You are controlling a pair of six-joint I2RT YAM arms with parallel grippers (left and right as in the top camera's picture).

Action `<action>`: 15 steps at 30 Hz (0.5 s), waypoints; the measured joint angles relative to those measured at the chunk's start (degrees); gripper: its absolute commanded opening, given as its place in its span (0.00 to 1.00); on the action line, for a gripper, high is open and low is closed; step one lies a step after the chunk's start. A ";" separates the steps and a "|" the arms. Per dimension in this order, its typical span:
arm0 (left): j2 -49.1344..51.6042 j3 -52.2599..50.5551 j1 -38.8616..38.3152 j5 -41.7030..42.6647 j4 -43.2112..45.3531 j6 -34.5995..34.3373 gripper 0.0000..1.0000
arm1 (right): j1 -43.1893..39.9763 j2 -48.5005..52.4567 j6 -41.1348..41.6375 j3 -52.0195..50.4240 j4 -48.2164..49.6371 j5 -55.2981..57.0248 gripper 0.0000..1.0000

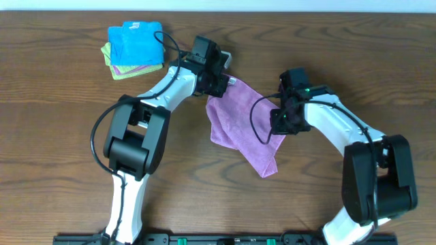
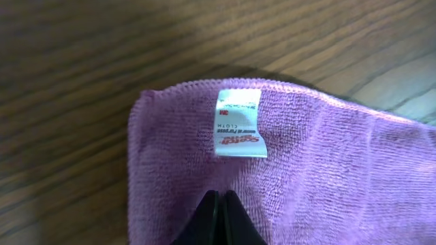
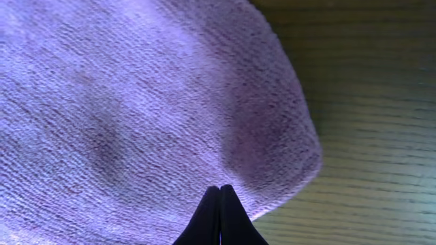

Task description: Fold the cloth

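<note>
Over the wooden surface [image 1: 54, 170], our left pincer [image 2: 219, 201] and right pincer [image 3: 221, 194] each pinch the cloth [image 1: 238, 129]; we should carry both corners evenly, edges aligned.

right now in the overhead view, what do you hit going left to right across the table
stack of folded cloths -> left gripper, on the cloth's upper left corner -> purple cloth -> right gripper, on its right edge
</note>
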 measured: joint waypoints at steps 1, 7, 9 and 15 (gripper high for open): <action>0.42 0.00 -0.26 0.00 0.22 0.00 0.06 | 0.33 0.00 0.00 0.00 0.00 -0.04 0.02; 1.09 0.66 -2.12 0.15 0.24 0.02 0.05 | 1.75 0.00 0.02 -0.02 -0.02 0.42 0.02; 1.09 0.72 -2.47 0.15 -0.07 0.02 0.06 | 1.75 0.00 0.02 -0.02 -0.04 1.14 0.02; 1.11 0.98 -2.62 0.15 -1.22 0.02 0.06 | 1.75 0.00 0.04 -0.68 0.24 3.04 0.02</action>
